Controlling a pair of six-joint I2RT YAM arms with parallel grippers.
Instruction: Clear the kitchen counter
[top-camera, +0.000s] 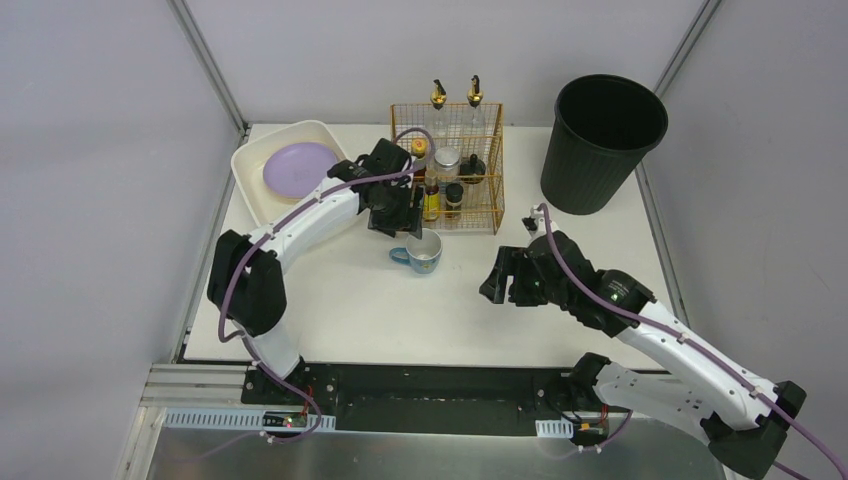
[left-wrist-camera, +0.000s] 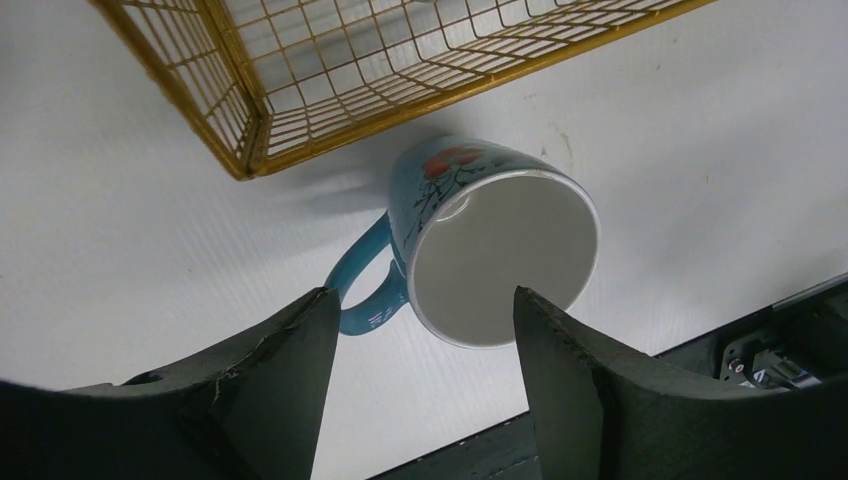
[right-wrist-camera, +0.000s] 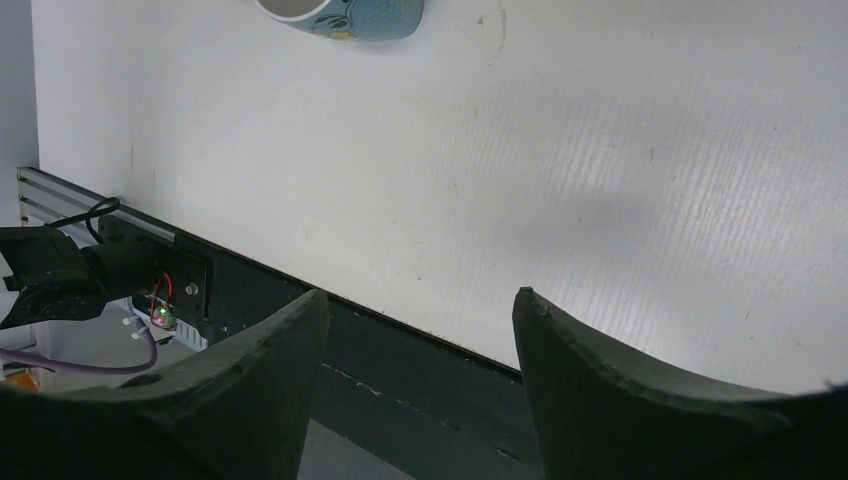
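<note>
A blue mug (top-camera: 424, 251) with a white inside stands upright on the white kitchen counter (top-camera: 350, 310), just in front of the gold wire basket (top-camera: 447, 165). My left gripper (top-camera: 392, 222) hovers open and empty just behind and left of the mug; in the left wrist view the mug (left-wrist-camera: 490, 245) lies beyond my spread fingertips (left-wrist-camera: 310, 340). My right gripper (top-camera: 497, 280) is open and empty above the counter right of the mug, apart from it. The mug's edge shows at the top of the right wrist view (right-wrist-camera: 345, 18).
The wire basket holds several bottles and jars (top-camera: 445, 170). A white basin (top-camera: 250, 160) at the back left holds a purple plate (top-camera: 300, 168). A black bin (top-camera: 600, 140) stands at the back right. A black rail (top-camera: 430, 385) runs along the counter's front edge.
</note>
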